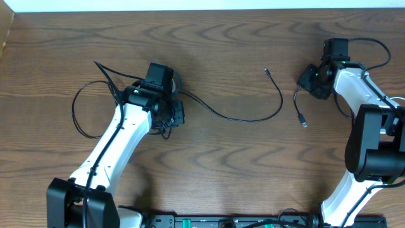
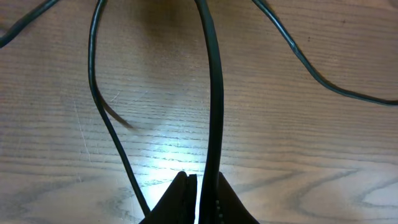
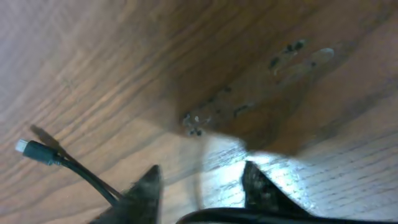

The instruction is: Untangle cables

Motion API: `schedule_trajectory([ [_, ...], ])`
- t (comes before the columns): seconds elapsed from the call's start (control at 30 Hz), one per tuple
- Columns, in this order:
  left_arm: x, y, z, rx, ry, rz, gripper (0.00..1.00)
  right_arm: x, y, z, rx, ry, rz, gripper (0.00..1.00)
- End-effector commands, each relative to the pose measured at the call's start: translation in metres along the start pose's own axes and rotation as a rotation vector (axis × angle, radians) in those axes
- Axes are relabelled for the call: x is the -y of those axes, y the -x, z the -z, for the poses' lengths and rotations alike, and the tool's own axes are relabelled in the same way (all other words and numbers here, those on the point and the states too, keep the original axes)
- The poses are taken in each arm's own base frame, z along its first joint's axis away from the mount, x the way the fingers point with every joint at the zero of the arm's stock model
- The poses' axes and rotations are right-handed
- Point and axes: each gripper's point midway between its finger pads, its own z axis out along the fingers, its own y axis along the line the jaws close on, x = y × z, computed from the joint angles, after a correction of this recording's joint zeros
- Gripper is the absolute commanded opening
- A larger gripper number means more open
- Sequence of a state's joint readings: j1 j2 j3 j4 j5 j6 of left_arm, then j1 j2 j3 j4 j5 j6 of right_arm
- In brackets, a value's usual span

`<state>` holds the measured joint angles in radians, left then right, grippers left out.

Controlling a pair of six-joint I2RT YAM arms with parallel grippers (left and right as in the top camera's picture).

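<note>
Thin black cables lie on the wooden table. One long cable (image 1: 243, 118) curves from my left gripper (image 1: 169, 117) rightward, ending in a plug (image 1: 266, 71). Another loops out to the far left (image 1: 74, 114). In the left wrist view my left gripper (image 2: 200, 177) is shut on a black cable (image 2: 215, 93) that runs straight up from the jaws. A short cable (image 1: 297, 104) lies beside my right gripper (image 1: 311, 81). In the blurred right wrist view the right gripper (image 3: 200, 171) has its fingers apart, with a black cable (image 3: 261, 216) crossing low between them and a plug end (image 3: 28, 149) at the left.
Two more black strands (image 2: 93, 93) (image 2: 311, 68) pass either side of the held cable. Thicker arm wires (image 1: 370, 44) arc near the right arm. A black rail (image 1: 221, 221) runs along the table's front edge, and the back edge meets a white wall (image 1: 190, 5).
</note>
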<state>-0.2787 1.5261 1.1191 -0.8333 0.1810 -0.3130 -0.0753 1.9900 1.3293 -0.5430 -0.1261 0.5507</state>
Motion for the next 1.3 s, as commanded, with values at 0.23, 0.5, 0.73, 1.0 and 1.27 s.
schedule_trajectory([
  [0.23,-0.002,-0.002,-0.001,-0.005,0.012,-0.01,0.12,0.033,0.063,0.096,0.273,-0.089,0.084,0.01],
  [0.5,-0.002,-0.002,-0.001,-0.005,0.012,-0.01,0.12,0.118,0.106,0.188,0.514,-0.289,-0.045,0.01],
  [0.73,-0.001,0.0,-0.001,0.003,0.008,-0.011,0.11,0.152,0.105,0.186,0.47,-0.266,-0.138,0.35],
  [1.0,0.036,0.024,0.004,0.116,-0.099,-0.08,0.07,0.044,0.077,0.169,0.317,0.216,0.176,0.64],
  [1.27,0.154,0.053,0.039,0.34,-0.414,-0.164,0.07,0.004,0.041,0.153,0.215,0.216,0.268,0.67],
])
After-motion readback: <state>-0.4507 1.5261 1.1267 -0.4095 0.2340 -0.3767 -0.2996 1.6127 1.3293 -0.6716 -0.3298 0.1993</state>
